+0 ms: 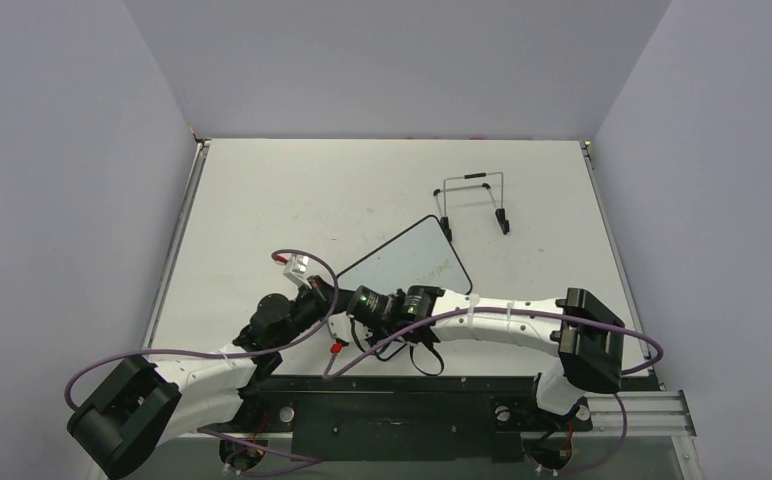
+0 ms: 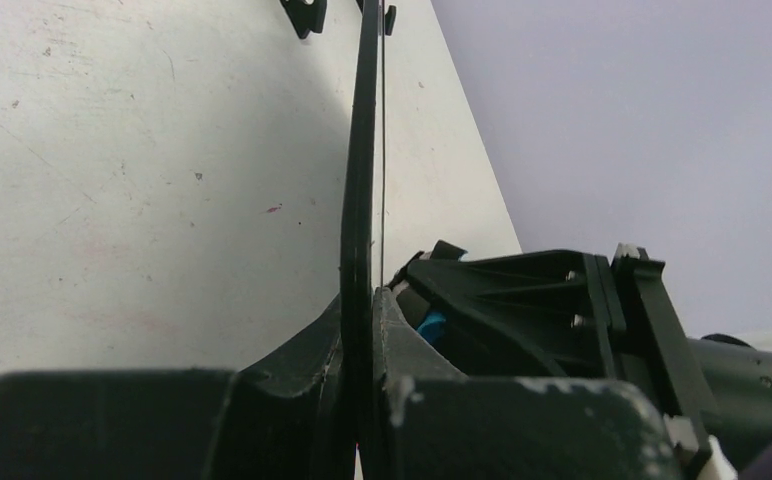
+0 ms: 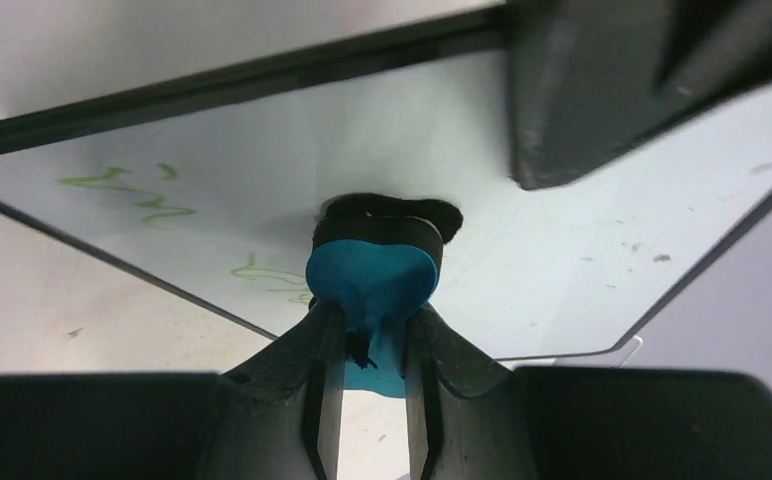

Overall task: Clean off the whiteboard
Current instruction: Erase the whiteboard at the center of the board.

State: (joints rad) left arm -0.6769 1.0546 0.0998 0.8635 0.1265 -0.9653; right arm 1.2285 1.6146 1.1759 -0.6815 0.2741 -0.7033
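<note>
The whiteboard [image 1: 407, 258] is held tilted above the table near its middle. My left gripper [image 1: 334, 291] is shut on its lower left edge; in the left wrist view the board [image 2: 359, 180] shows edge-on between the jaws of the gripper [image 2: 362, 330]. My right gripper [image 1: 354, 303] is shut on the blue-black eraser [image 3: 372, 272] and presses its black felt against the board's face [image 3: 582, 230]. Green scribbles [image 3: 132, 190] remain on the right of the board. The eraser's blue shows just right of the board in the left wrist view [image 2: 430, 323].
A wire board stand with black feet [image 1: 472, 200] stands on the table behind the whiteboard, at the back right; its feet show in the left wrist view [image 2: 304, 12]. Walls enclose the table on three sides. A black mounting rail [image 1: 402, 400] runs along the near edge.
</note>
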